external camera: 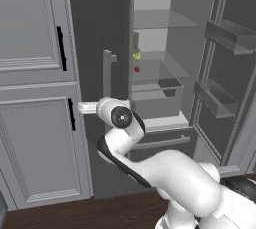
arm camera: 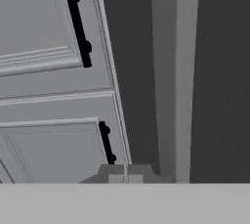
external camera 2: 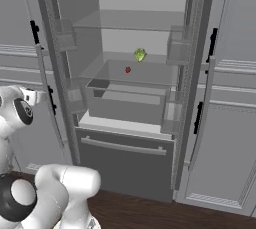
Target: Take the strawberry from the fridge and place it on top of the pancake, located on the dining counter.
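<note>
The fridge (external camera: 95, 33) stands with both doors open. The tiny red strawberry (external camera: 136, 69) (external camera 2: 128, 69) lies on a glass shelf inside, just below a small yellow-green item (external camera: 136, 55) (external camera 2: 140, 54). My gripper (external camera: 80, 107) (external camera 2: 34, 96) (arm camera: 126, 175) is outside the fridge, low by the open left door, well to the left of and below the strawberry. It points at the seam between the door and the grey cabinets. Its fingertips are together with nothing between them. The pancake and the dining counter are out of view.
Light grey panelled cabinets (external camera: 35, 73) with black handles (arm camera: 78, 27) stand left of the fridge. The left door's grey bar handle (external camera: 107, 73) (arm camera: 168, 71) is close beside the hand. Door bins (external camera: 225, 35) line the right door; the bottom drawer (external camera 2: 125, 158) is closed.
</note>
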